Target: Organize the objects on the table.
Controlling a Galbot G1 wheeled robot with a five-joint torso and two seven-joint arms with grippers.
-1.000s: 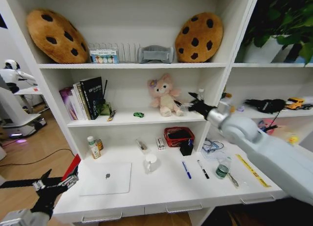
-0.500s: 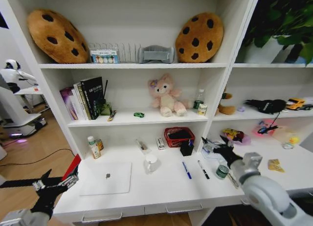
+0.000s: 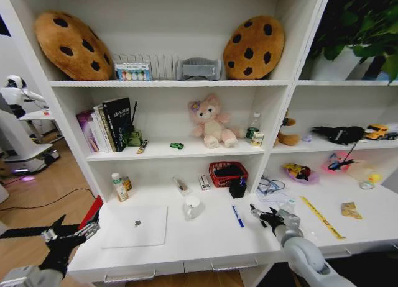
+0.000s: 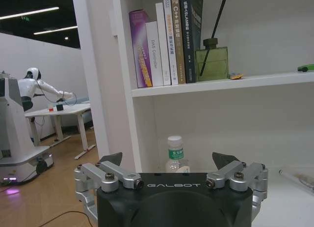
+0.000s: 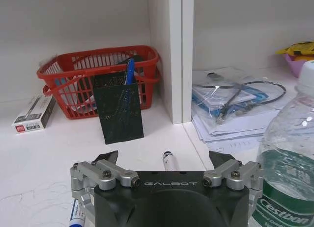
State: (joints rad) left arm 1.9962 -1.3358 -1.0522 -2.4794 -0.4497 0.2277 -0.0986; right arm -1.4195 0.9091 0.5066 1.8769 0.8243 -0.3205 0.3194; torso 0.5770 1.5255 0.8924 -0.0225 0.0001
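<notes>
**Ana:** White shelving rises straight off the long white surface (image 3: pixel 205 237), so the working space is shallow. The right end effector (image 3: pixel 263 216) hangs low over the surface with its fingers spread apart and nothing between them, right above the black pen with a white tip (image 5: pixel 168 160).

**Ben:** The blue pen with a white barrel looks like the target. What worries you?

**Ana:** Crowding. The clear plastic water bottle with a green label (image 5: pixel 284 178) stands just beside the right end effector. If the fingers come down wide or off line, I'd expect one to knock the bottle, and it could topple or roll onto the stack of papers and cable (image 5: pixel 235 106).

**Ben:** And the pen itself?

**Ana:** Thin and round on a smooth top. A pinch that lands off its axis would probably flick it away, perhaps toward the black pen with a white tip (image 3: pixel 237 215) lying near it.

**Ben:** Where would it go afterwards?

**Ana:** Likely the black mesh pen cup (image 5: pixel 118 111), which already holds a blue pen and stands touching or just in front of the red plastic basket (image 5: pixel 59 74). It looks light, so a tilted entry may tip it.

**Ben:** The other arm?

**Ana:** The left end effector (image 4: pixel 169 163) waits off the surface's left end, fingers apart and empty, near the closed silver laptop (image 3: pixel 135 226).
</notes>
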